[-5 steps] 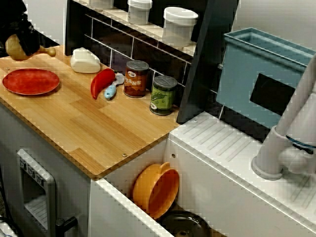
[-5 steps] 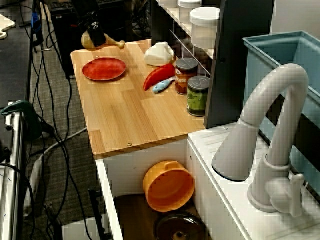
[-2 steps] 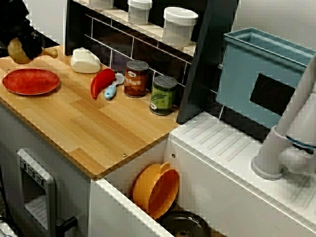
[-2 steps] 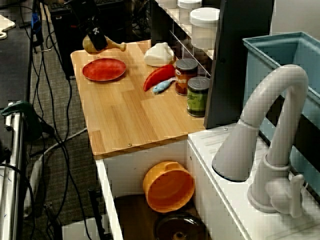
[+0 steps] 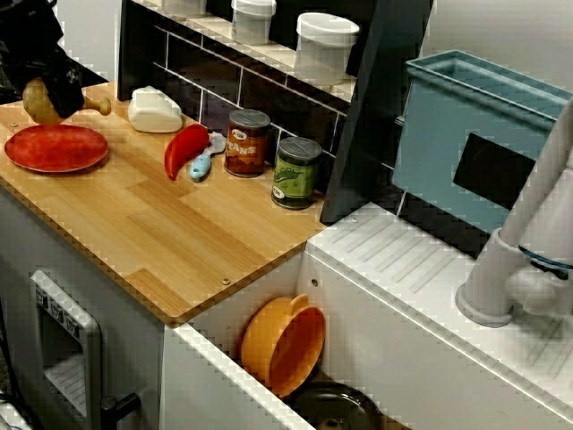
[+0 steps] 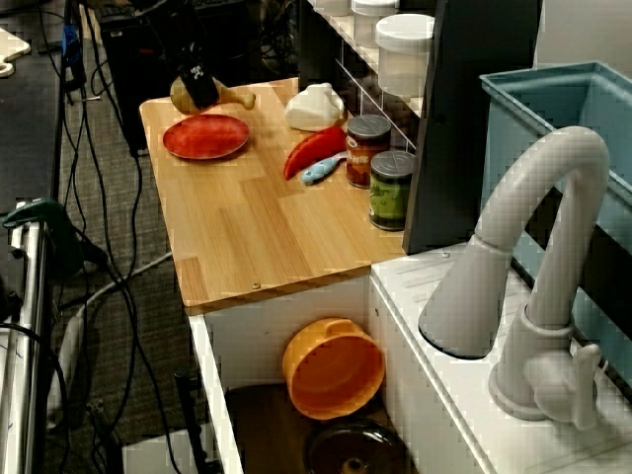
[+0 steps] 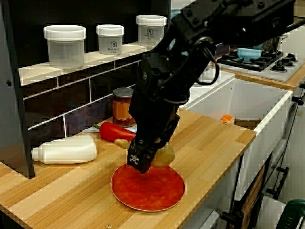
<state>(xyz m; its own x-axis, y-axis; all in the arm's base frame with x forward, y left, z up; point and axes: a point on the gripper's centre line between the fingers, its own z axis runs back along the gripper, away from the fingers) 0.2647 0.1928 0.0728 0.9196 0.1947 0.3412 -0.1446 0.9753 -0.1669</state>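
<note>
"Drumstick (image 7: 165, 155): where is it?"
"Your gripper (image 7: 147, 160) is clamped on it, holding it just over the red plate (image 7: 152, 192) on the tabletop (image 7: 214, 138)."
"Other containers?"
"Orange bowl (image 5: 285, 345) leans tilted in the sink (image 5: 219, 327), beside a dark pan (image 5: 336, 410)."

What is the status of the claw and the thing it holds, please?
Claw shut on tan plastic toy drumstick. Drumstick by rear rim of round red plate. Red toy pepper behind, apart.

Smooth plastic drumstick (image 5: 38, 106) and plate (image 5: 55, 148); matt wood counter (image 5: 179, 224).
</note>
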